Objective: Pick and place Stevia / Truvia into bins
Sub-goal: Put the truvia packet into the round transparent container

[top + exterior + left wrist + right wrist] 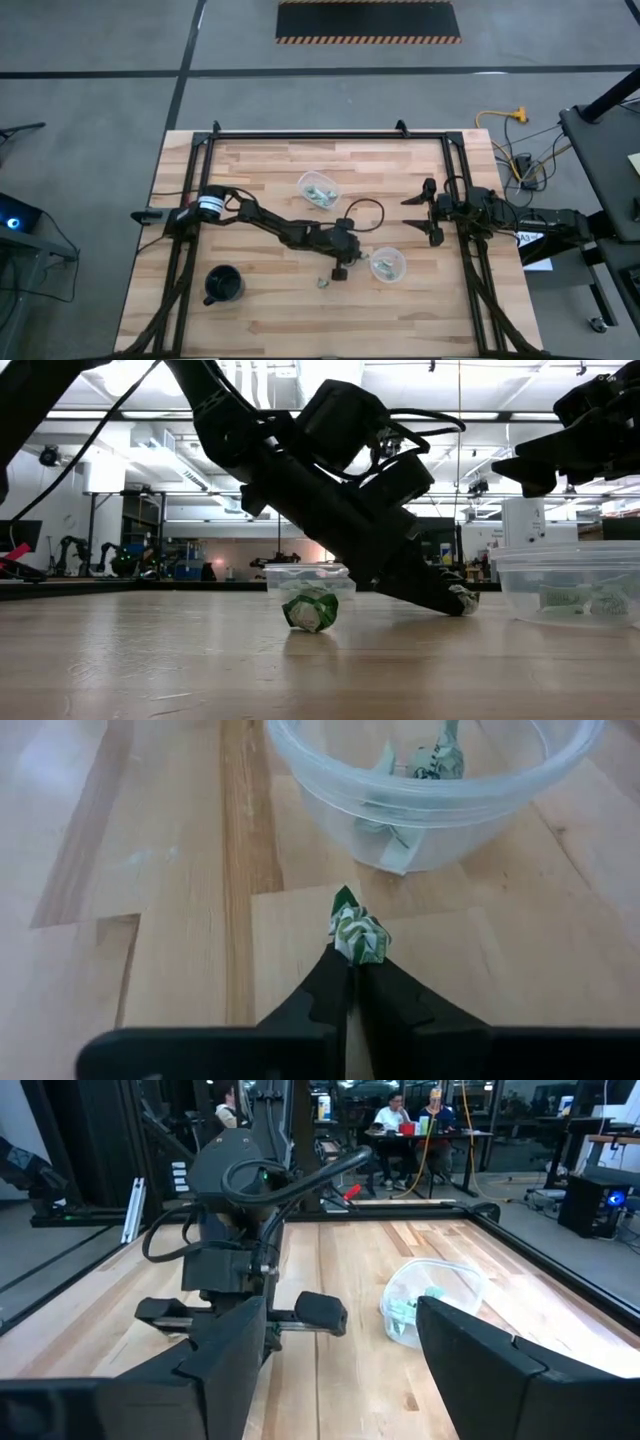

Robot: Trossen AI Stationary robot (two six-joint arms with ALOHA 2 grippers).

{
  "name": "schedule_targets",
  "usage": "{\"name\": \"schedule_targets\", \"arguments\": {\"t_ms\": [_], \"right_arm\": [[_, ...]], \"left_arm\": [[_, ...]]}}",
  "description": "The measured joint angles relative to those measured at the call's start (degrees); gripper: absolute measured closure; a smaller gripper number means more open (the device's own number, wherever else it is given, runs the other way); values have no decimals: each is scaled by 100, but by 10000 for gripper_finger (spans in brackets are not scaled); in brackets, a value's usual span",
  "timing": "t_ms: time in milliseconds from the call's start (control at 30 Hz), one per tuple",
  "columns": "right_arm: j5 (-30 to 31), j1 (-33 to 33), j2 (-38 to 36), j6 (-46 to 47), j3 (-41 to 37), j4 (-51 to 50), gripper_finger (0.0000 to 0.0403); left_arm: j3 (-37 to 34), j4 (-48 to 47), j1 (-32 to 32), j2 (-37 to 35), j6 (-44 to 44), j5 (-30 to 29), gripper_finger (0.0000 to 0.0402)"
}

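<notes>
High view: I have the left gripper (340, 268) lowered at centre frame beside the lower clear cup (387, 265); a loose packet (323, 282) lies just to its lower left, and the right gripper (425, 212) waits at right, spread wide. Low view: the crumpled loose packet (311, 609) sits mid-frame on the table (150, 660). Left wrist view: the jaws are pinched closed on a green-and-white sweetener packet (358, 933), directly before the cup (430, 800), positioned, I judge, for a short transfer.

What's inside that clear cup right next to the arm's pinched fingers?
A few green-and-white packets lie inside the clear cup. Its cloudy wall hides how many. The left gripper, shut on another packet, stands just outside it.
</notes>
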Motion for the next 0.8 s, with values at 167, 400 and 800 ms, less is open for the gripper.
{"name": "schedule_targets", "arguments": {"t_ms": [167,400,800], "right_arm": [[-1,1,0,-1,0,0,155],[-5,1,-2,1,0,-2,149],[-3,0,0,0,0,0,156]], "left_arm": [[-63,-20,1,-160,36,-175,400],[-81,190,-49,-258,46,-167,401],[-53,241,-243,-607,206,-435,401]]}}
